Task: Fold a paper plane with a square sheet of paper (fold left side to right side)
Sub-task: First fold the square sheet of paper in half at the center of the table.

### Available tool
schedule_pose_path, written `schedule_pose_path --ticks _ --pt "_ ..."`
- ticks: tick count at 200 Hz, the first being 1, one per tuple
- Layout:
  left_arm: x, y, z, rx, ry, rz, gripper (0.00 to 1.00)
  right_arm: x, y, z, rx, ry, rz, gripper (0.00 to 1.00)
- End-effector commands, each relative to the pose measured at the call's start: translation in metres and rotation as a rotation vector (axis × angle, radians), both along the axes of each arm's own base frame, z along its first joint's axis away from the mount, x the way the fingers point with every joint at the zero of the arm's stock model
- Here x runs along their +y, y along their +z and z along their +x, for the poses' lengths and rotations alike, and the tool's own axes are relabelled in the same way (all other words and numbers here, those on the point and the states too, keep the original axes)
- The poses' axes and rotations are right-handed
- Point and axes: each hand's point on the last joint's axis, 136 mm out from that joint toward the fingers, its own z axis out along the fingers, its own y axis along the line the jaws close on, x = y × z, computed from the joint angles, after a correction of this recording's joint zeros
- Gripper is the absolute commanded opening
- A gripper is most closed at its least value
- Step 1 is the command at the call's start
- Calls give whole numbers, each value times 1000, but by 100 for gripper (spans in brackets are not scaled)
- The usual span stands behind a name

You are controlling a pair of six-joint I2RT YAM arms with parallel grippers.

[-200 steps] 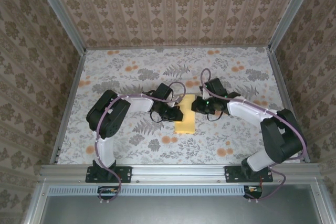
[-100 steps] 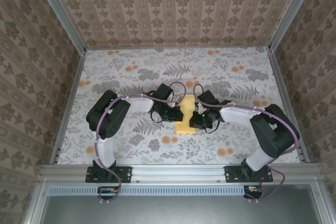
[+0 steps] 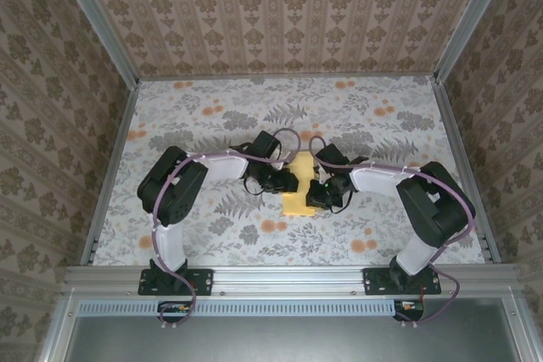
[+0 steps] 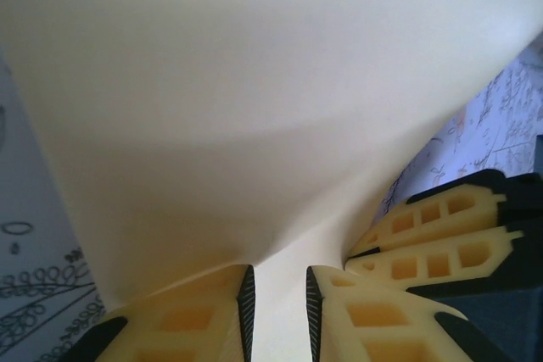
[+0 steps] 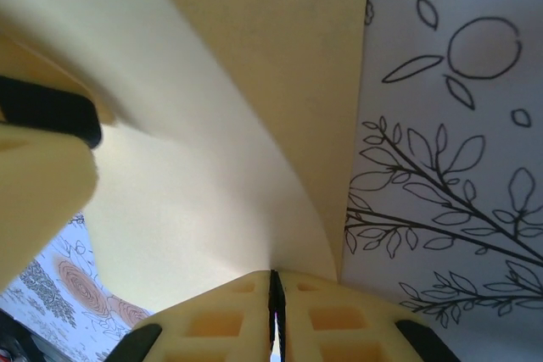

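Seen from above, near the middle of the flower-printed tabletop (image 3: 212,116): left claw (image 3: 285,181) low at the left edge of the square sheet of paper (image 3: 294,203), right claw (image 3: 317,194) low at its right edge, both arms bent inward with little space between them. Pale yellow, narrow from this height, partly hidden under the two claws. Through the left wrist camera: left claw (image 4: 277,281) released, jaws parted by a slim gap with pale paper showing in it, the sheet (image 4: 254,82) arching up and over in a soft curve, lifted off the printed surface on either side. Just beside it at the right, the right claw's fingers (image 4: 441,235). Through the right wrist camera: right claw (image 5: 273,275) clenched tight on an edge of the sheet (image 5: 212,192), which rises curved out of the seam. One left finger (image 5: 34,167) blurred at the near left, bare tabletop (image 5: 450,167) with outlined leaves to the right
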Motion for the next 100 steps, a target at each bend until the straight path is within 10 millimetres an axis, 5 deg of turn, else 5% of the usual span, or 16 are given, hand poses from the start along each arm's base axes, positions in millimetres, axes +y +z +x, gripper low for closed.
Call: schedule_pose_path --ticks 1,100 --pt "-7 23 15 -23 5 -57 23 -22 -23 -15 72 -5 -135 12" --pt "-7 0 40 -35 15 -58 14 -34 -27 -16 76 19 -216 11"
